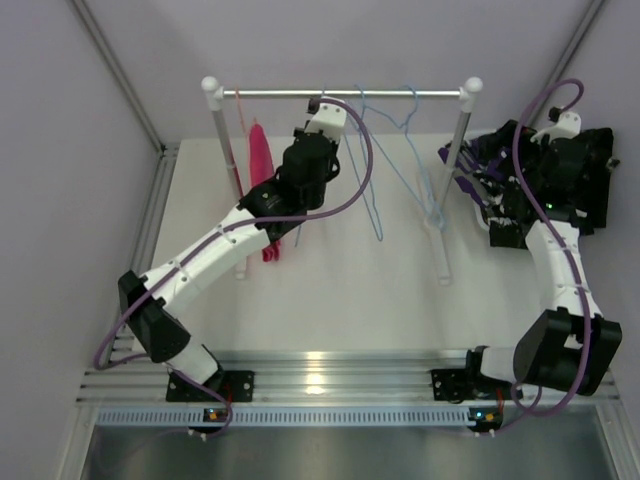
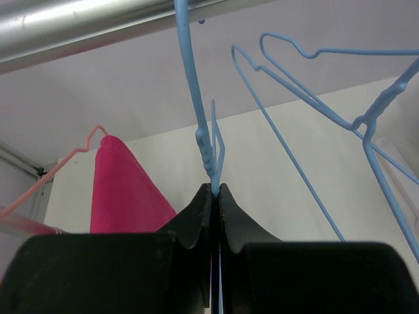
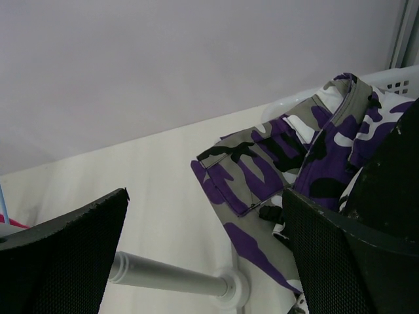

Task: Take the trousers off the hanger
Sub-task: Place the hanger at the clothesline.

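Up at the rail (image 1: 400,93), at 12 o'clock on the table (image 1: 340,300), the left gripper (image 2: 215,190) has its jaws pressed tight together, pinching the thin wire of a blue hanger (image 2: 196,98) just under the twisted neck. The wrist view shows it clearly: the two black fingers (image 2: 190,222) meet with only that wire between them, and the hanger's hook runs up across the rail above.

Over at 10 o'clock, the pink trousers (image 1: 261,170) hang on a pink hanger (image 2: 78,150), just beside the left arm, their legs trailing down toward the table. To the right of the held hanger, two more blue hangers (image 1: 415,150) dangle from the rail, tilted and overlapping each other.

Swing across to 2 o'clock. The right gripper (image 3: 204,196) has its jaws spread as wide as they go, gripping nothing, and it hovers over the purple camouflage trousers (image 3: 281,157). That pair is off the rail. It lies crumpled in a white basket to the right of the rack, with one end hanging over the edge. From the wrist view the cloth sits between the two open fingers (image 3: 65,255) and below them. I cannot tell whether either pad touches it.
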You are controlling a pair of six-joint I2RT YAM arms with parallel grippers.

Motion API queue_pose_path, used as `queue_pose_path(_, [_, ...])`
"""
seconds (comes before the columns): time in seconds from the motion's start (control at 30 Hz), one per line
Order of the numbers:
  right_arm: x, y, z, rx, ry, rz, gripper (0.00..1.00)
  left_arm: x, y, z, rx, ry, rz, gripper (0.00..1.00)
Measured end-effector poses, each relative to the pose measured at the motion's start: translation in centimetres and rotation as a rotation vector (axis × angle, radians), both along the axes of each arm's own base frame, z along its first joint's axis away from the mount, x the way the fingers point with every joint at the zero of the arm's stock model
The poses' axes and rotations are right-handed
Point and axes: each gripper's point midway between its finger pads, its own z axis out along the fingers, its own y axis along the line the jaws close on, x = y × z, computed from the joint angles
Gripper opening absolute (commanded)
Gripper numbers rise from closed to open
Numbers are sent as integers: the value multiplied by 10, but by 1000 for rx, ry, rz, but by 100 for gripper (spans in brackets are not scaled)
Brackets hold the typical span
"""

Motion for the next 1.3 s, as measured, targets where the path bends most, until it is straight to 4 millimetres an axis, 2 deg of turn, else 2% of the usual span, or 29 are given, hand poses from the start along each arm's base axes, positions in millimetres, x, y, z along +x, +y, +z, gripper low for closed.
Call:
queue_pose_path(0.3, [0,2,-7,4,15,4,99,-6,13,-4,-30,-19,34,1])
queue_pose_path(0.43, [0,2,-7,3,14,4,99,-5,14,-5,-41,-25,48,11])
queue_pose_path(0.5, [0,2,-7,3,14,4,99,-4,14,-7,-48,-27,51,21])
queue_pose_path(0.57, [0,2,-7,3,14,4,99,-5,15,-20,-29,-3,57,22])
queue_pose_path(0.7, [0,2,-7,3,13,5,99,-9,19,-57,46,72,59,25])
queue_pose_path(0.77, [0,2,-7,3,14,5,99,-10,20,-68,64,94,61,26])
queue_pose_path(1.13, [0,2,-7,3,14,5,99,-12,22,-78,80,115,66,28])
queue_pose_path(1.3, [0,2,-8,3,15,5,99,-13,22,-85,72,126,69,37])
